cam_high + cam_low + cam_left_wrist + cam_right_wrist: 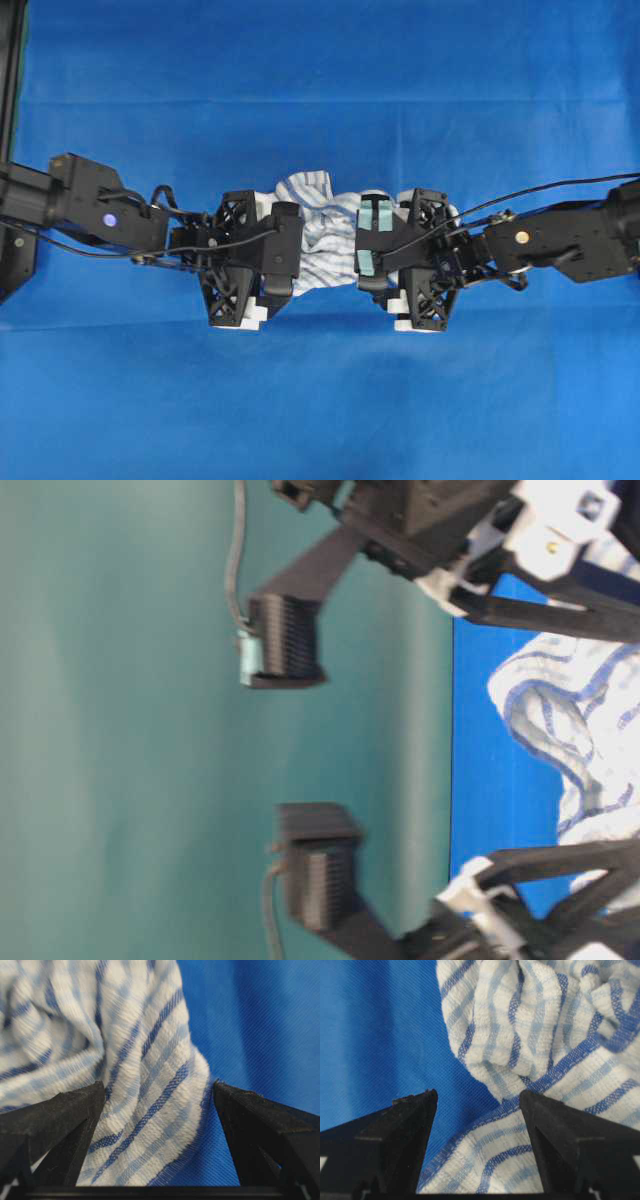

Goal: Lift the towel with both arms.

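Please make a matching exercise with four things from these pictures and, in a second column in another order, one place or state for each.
Things:
1. towel
2. left claw
3. right claw
4. table cover

Places or states:
A. plain blue, spread under everything
B. open, on the left of the overhead view
C. crumpled, lying between the two claws
D. open, on the right of the overhead view

Pairs: 1-C, 2-B, 3-D, 4-A

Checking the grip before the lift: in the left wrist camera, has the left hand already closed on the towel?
No, the left hand stands open, the towel edge lying loose between its fingers.
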Motion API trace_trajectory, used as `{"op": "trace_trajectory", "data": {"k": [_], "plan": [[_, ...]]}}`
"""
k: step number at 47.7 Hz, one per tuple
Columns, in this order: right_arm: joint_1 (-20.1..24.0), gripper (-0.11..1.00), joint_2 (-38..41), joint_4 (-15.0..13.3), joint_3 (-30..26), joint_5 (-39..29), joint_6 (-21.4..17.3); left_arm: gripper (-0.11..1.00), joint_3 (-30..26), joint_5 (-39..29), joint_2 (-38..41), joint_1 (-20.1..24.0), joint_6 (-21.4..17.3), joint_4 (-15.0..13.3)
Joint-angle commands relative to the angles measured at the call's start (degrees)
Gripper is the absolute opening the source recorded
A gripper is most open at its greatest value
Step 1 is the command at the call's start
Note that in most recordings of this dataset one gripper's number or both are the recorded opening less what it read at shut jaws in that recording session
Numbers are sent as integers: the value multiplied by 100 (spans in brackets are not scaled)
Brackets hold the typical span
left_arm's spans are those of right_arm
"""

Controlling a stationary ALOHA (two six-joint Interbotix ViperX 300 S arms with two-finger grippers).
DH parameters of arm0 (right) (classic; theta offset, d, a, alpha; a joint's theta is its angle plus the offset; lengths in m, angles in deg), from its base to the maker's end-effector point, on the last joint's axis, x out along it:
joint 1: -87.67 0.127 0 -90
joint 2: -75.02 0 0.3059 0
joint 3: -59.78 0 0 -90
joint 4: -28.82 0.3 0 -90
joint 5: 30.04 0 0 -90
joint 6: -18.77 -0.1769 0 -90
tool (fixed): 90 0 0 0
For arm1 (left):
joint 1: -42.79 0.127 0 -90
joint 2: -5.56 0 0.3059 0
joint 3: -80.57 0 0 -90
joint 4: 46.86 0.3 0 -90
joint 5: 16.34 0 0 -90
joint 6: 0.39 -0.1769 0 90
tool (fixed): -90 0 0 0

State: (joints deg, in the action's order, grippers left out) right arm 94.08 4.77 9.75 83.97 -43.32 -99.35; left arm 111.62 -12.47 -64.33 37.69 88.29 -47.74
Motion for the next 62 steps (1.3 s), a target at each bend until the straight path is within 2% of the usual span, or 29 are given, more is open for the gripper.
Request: {"op": "trace_trajectory", "data": {"k": [1, 14, 18, 21, 23, 31, 32, 35, 50, 55, 62], "plan": [[-44, 67, 35, -9, -62, 123, -9, 93, -35, 105, 35, -18, 0, -18], [-141, 67, 193, -9, -53, 246, -9, 91, 18, 132, 123, -18, 0, -26], [-158, 65, 193, -18, -62, 255, -9, 85, 26, 105, 114, -18, -9, -26], [-193, 60, 193, -18, -62, 299, -9, 75, 35, 88, 105, -18, -9, -18], [-202, 53, 193, -18, -62, 316, -9, 65, 44, 62, 105, -18, -9, -18], [-220, 8, 185, -18, -62, 299, 9, 18, 35, -167, 62, -9, -18, -26], [-220, 4, 185, -18, -62, 299, 9, 13, 26, -202, 44, -9, -18, -18], [-220, 4, 185, -18, -62, 290, 18, 3, 18, -316, 9, 18, -18, -18], [-220, 4, -123, -18, -105, 202, 44, 2, -88, -747, -624, 123, -18, -18], [-220, 4, -501, -18, -176, 9, 70, 2, -255, -1274, -1081, 193, -9, -18], [-220, 4, -1222, -26, -422, -659, 141, 2, -650, -2136, -1687, 308, -26, -18]]}}
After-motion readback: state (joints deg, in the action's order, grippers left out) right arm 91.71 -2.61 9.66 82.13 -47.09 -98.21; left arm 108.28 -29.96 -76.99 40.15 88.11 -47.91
